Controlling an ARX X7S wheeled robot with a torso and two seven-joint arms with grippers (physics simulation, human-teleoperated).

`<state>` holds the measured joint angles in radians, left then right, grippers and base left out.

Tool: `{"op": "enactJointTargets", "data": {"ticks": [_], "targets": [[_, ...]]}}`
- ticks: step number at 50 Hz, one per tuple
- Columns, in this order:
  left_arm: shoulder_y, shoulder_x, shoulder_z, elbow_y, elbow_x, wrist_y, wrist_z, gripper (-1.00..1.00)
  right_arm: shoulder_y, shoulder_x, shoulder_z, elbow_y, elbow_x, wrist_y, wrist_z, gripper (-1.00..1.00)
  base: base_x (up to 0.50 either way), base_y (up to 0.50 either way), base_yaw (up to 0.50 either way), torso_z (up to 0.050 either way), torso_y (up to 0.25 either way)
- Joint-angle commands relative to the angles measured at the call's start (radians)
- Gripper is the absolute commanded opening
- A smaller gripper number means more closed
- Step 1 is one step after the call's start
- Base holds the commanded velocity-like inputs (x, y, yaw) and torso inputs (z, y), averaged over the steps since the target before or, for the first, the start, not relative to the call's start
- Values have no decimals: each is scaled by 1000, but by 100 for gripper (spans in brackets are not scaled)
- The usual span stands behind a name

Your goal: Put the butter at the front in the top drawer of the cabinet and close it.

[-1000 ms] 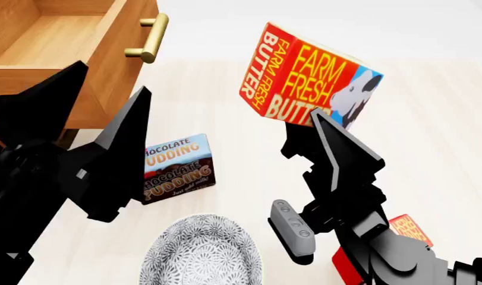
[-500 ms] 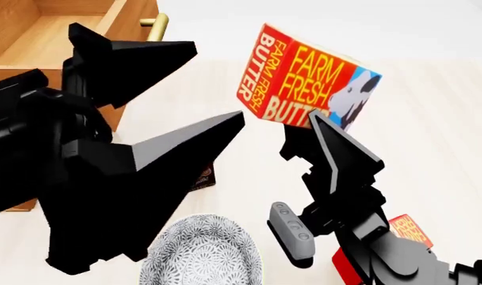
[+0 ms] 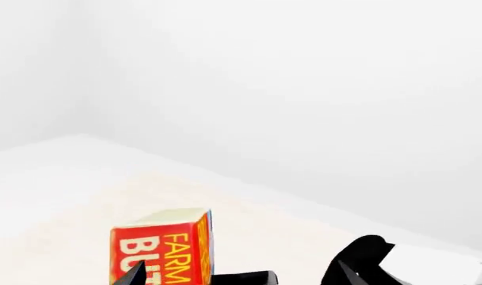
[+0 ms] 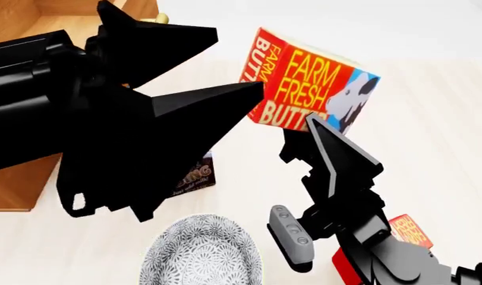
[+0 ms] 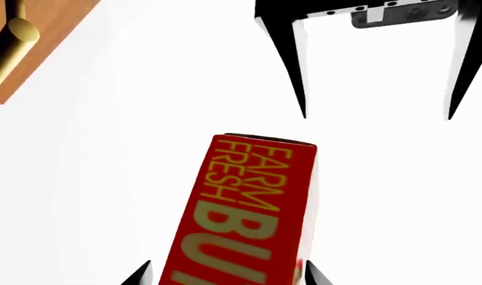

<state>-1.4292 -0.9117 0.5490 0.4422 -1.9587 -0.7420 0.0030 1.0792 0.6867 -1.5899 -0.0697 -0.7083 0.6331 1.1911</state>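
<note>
Above the counter [image 4: 431, 119], right end effector [image 4: 308, 127] is clamped on the butter [image 4: 308, 83], holding it aloft, tilted. Left end effector [image 4: 236, 62] has jaws spread, empty, tips just beside the butter's red side. Top drawer [image 4: 19, 24] stands open at upper left, brass handle [image 5: 7, 50] visible. Chocolate pudding box [image 4: 191, 177], patterned bowl [image 4: 201, 252], second butter box [image 4: 407, 228] sit on counter.

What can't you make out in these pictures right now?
- Top drawer: head view, inside hidden by the left arm.
- Chocolate pudding box: head view, only a corner shows past the left pincer.
- Second butter box: head view, mostly behind the right arm.
- Right pincer's contact on the held butter: cut off in the right wrist view.
</note>
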Motion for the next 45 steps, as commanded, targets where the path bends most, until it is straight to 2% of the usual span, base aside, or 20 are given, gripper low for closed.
{"op": "enactJointTargets", "data": {"ticks": [1,45], "targets": [[-46,28,47,-53,-1,-36,-62,100,13,1,13,-13,-31,29,-2,-100,0,0,0,0,10],[-49,68,100,-96,79,-61,-99,100,-1,16,26,-36,-60,41,-18,-100,0,0,0,0,1]]}}
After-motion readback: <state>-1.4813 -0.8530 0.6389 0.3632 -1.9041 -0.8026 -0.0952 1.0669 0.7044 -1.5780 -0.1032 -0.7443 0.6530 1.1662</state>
